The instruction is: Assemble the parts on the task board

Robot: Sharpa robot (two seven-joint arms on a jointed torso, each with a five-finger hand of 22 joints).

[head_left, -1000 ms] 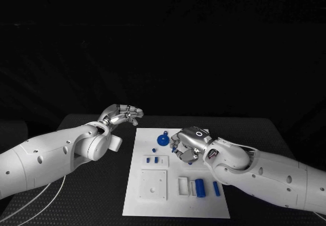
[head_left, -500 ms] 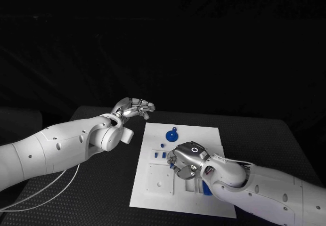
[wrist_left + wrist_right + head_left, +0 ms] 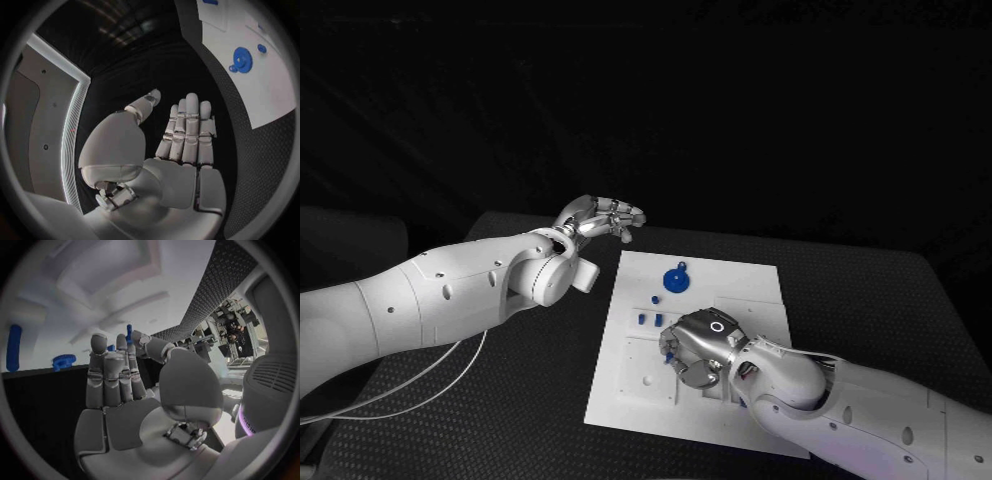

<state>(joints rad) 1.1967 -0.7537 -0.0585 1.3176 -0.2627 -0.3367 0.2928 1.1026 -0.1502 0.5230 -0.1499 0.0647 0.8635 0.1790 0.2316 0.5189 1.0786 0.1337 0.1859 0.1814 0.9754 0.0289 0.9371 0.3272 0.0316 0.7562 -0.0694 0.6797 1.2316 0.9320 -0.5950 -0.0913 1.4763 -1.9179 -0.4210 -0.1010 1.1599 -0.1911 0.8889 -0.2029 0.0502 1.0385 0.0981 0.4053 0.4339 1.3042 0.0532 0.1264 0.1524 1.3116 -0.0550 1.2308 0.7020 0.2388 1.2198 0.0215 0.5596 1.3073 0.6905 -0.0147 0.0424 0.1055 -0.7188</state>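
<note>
Right hand [image 3: 700, 350] is down over the middle of the task board [image 3: 733, 275], hovering low on the near half, knuckles toward the camera. In the right wrist view a slim blue peg [image 3: 129, 333] stands up at its fingertips [image 3: 100, 346]; it looks pinched between thumb and a finger, with the other fingers bent and pressed side by side. I read that as a part held, though the contact itself is small in the picture.

Left hand [image 3: 603, 218] hangs off the board, over the desk [image 3: 488, 400] just beyond the board's far left corner. Its wrist view shows the fingers [image 3: 187, 130] straight and together, thumb out to the side, palm bare, nothing in it.

On the board: the round blue gear [image 3: 676, 280] lies in the far half, near the left edge, with a small blue dot [image 3: 655, 299] just nearer and two short blue blocks [image 3: 648, 319] nearer again, right beside the right hand. The white square fixture [image 3: 643, 372] sits at the near left, partly under the hand.

The relation that matters: the blue peg points away from the palm, long axis roughly along the fingers, and the board's sockets lie right under that hand. The right hand is clearly the nearer one; the left is well apart from every part. My guess is an insertion comes next, needing the peg turned upright over its hole.

No brand, label or writing I can read anywhere.
</note>
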